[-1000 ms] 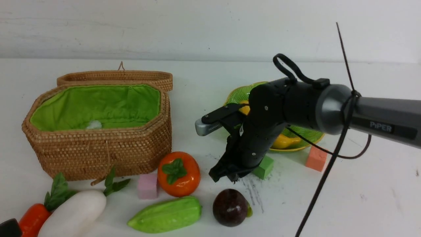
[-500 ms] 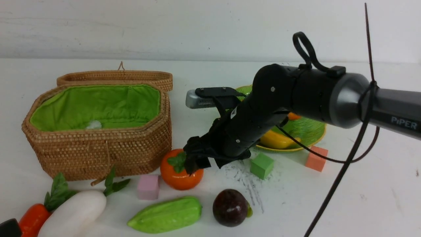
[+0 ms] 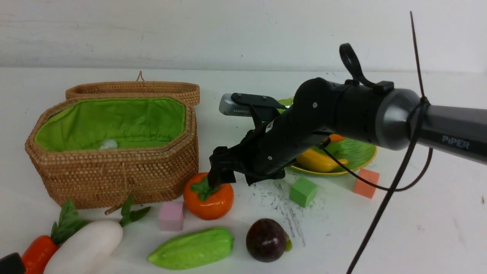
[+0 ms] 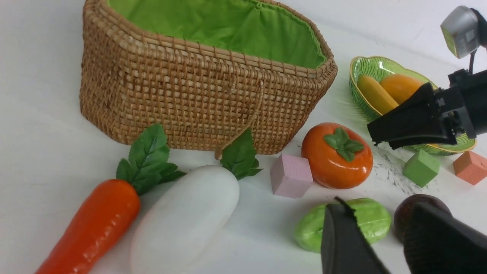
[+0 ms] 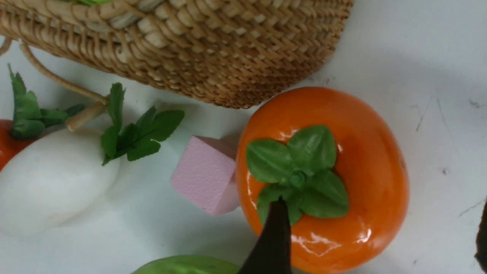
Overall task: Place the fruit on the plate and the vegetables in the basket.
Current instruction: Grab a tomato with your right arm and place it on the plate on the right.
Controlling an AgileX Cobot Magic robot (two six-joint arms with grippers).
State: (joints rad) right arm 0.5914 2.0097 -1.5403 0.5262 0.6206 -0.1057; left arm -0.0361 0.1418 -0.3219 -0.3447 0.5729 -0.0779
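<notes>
My right gripper (image 3: 239, 174) hangs spread wide above the persimmon (image 3: 209, 199) and holds nothing. One finger (image 5: 274, 236) crosses the green leaf cap and the other stands off the fruit's right side; I cannot tell whether either touches it. The persimmon sits cap up on the table (image 3: 418, 228), just off the basket's (image 3: 114, 167) near right corner, with a pink foam cube (image 3: 171, 215) just beside it on the left.

My left gripper (image 4: 395, 247) is well above the table at the near left, its fingers parted with nothing between them.

The plate (image 3: 374, 155) lies to the right, farther back, partly behind my right arm. On it the banana (image 3: 317, 160) lies with its long axis roughly left to right, and the mango (image 3: 336, 137) lies behind it, mostly hidden.

At the near edge the gourd (image 3: 192, 247) lies lengthwise left to right, its narrower end to the left, and the mangosteen (image 3: 266, 239) is just right of it. The radish (image 3: 85, 247) and the carrot (image 3: 38, 253) lie side by side at the near left, both angled so that their leaves point far and right, toward the basket.
</notes>
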